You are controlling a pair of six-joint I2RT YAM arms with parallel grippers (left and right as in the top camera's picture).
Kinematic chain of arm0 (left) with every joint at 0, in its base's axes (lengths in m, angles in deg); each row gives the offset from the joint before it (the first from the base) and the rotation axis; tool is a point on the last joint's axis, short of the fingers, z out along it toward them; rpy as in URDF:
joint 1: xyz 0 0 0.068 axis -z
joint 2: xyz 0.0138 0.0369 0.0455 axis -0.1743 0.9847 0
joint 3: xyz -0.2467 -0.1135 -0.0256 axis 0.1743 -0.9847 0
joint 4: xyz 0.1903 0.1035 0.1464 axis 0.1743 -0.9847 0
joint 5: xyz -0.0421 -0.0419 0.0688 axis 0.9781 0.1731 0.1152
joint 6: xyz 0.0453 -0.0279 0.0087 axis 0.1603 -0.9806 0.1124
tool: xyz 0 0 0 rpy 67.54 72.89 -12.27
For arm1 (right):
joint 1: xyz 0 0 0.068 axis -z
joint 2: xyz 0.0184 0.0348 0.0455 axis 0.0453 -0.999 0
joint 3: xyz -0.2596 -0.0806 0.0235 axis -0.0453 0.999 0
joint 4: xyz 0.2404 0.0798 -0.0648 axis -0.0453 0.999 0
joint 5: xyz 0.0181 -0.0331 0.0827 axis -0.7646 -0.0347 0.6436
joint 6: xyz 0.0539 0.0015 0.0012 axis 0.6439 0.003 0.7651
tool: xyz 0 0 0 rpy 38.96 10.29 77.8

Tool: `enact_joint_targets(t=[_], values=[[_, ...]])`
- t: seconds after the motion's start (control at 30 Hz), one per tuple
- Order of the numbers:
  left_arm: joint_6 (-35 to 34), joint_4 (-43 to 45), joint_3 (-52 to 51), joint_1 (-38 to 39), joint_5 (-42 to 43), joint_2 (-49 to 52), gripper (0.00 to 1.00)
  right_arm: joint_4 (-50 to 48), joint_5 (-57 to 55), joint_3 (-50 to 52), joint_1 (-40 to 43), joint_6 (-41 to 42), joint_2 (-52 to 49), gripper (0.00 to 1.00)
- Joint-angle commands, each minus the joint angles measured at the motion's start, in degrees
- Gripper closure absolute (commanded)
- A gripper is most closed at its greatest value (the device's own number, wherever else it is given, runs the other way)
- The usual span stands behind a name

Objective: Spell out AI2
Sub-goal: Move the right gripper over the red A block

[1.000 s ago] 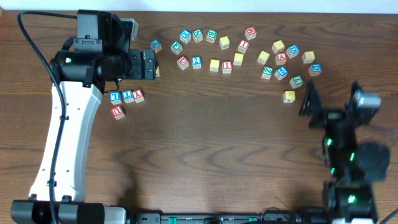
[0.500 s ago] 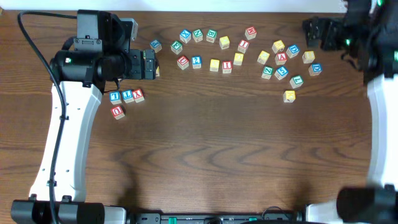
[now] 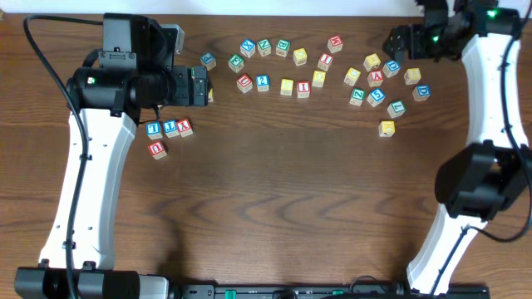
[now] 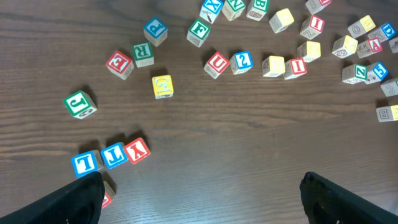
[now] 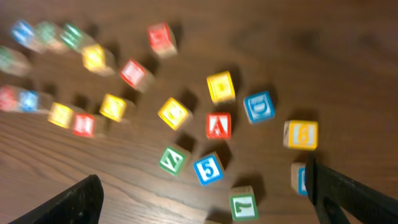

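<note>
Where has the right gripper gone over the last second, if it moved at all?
Yes. Overhead, the right gripper swung from beside the lone yellow cube to the table's far edge, beyond the red A cube.

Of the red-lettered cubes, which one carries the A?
The red A cube in the right-hand cluster, flanked by a yellow cube and the blue D cube.

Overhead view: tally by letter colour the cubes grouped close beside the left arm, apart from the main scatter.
Blue-lettered cubes: 2
Red-lettered cubes: 2
Total: 4
</note>
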Motion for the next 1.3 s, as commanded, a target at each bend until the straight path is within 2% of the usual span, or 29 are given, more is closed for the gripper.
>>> enact_joint_targets(t=[0.0,0.17,0.33,0.37,0.4,0.43,0.57,0.63,0.83,1.27], values=[[-0.28,-0.17,1.27,-0.22,0.07,0.24,0.01,1.05,-4.79,-1.38,-2.03,-1.68,-3.74,0.01],[-0.28,-0.17,1.27,-0.24,0.07,0.24,0.01,-0.83,-8.63,-1.38,-2.49,-1.86,-6.97,0.01],[-0.28,-0.17,1.27,-0.24,0.07,0.24,0.01,-1.05,-2.91,-1.31,-2.60,-0.20,-7.37,0.01],[-0.28,-0.17,1.27,-0.24,0.07,0.24,0.00,-1.16,-2.43,-1.31,-2.60,-0.96,-7.43,0.04],[-0.28,-0.17,1.27,-0.24,0.07,0.24,0.01,-1.42,-2.34,-1.22,-2.58,-1.99,-7.50,0.13],[-0.28,-0.17,1.27,-0.22,0.07,0.24,0.01,-1.79,-2.80,-1.05,-2.58,-2.56,-7.54,0.17],[-0.28,-0.13,1.27,-0.22,0.07,0.37,0.01,-5.70,-6.23,1.66,-3.19,-2.49,-7.63,0.24],[-0.28,-0.15,1.27,-0.24,0.07,0.59,0.01,-7.61,-8.83,3.34,-3.93,-2.47,-7.65,0.32],[-0.57,-0.20,1.27,-0.22,0.07,0.96,0.01,-12.31,-15.82,7.50,-6.32,-0.28,-7.65,0.37],[-1.36,-0.20,1.27,-0.22,0.07,0.96,0.01,-18.95,-19.76,16.22,-7.98,3.61,-7.65,0.48]])
